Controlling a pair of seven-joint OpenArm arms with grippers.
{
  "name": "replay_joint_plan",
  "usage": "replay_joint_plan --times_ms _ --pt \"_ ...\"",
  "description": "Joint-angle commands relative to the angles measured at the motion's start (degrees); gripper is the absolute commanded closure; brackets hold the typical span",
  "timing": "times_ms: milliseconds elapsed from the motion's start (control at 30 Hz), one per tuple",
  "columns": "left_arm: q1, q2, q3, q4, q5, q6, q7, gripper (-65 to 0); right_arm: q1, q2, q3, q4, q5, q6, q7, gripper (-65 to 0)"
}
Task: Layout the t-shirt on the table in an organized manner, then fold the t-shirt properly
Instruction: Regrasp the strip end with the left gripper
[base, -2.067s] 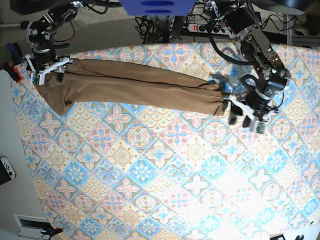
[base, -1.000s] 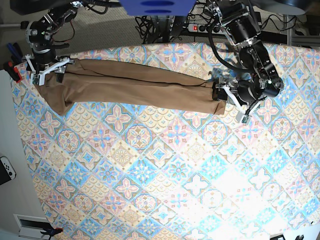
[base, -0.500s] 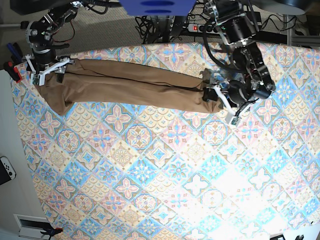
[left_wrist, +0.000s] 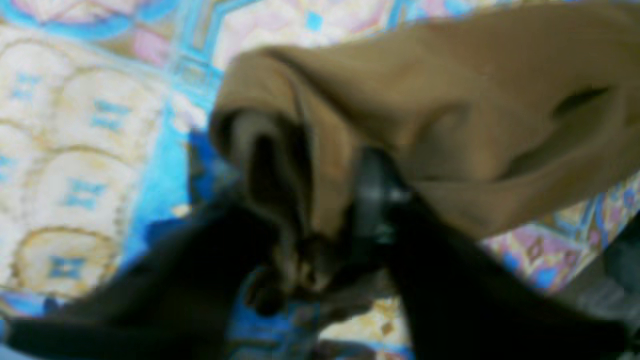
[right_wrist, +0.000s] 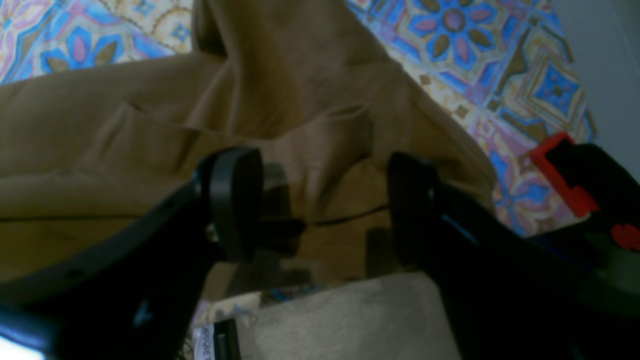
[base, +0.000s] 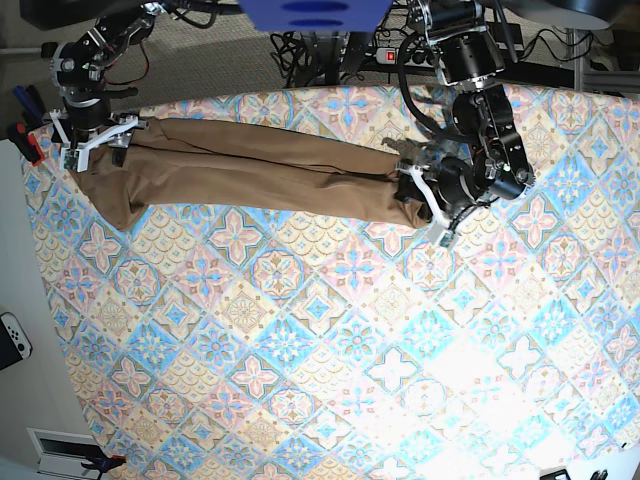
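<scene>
L gripper (left_wrist: 325, 200) has moved in from beside the plain tan-brown cotton t-shirt (base: 260, 170), now clamped on its end fold; R gripper (right_wrist: 320, 200) jaws apart → lifting/spreading likely next.

Table (base: 330, 380) open below the t-shirt (base: 250, 172) band.

Left gripper (left_wrist: 320, 235) fingers pinched close; right gripper (right_wrist: 320, 205) fingers spread wide.
</scene>
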Motion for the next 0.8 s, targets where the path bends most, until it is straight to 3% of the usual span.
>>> replay_joint_plan --times_ms 0,33,233,433,767 --pt "-0.04 -0.31 0.15 0.15 0.91 -0.06 2.16 -3.9 0.1 0.64 0.02 1.21 0.97 0.1 1.25 -37.6" --pt "-0.13 -0.75 0.15 0.15 0.91 -0.06 2.16 0.0 0.01 0.64 0.02 1.21 0.97 0.1 1.25 -37.6" --pt "-2.06 -2.06 -0.64 0.41 0.56 -0.06 2.16 0.0 0.01 0.64 0.02 1.21 0.97 0.1 1.16 -37.6" --pt "-5.58 -3.38 -8.55 0.41 0.74 -0.06 2.68 0.0 0.01 0.64 -0.07 1.74 0.97 0.1 1.07 -37.8" --pt "-10.33 -12.35 -8.99 0.23 0.83 -0.06 2.51 0.0 -0.07 0.64 -4.29 2.09 0.97 0.1 1.07 -37.8"
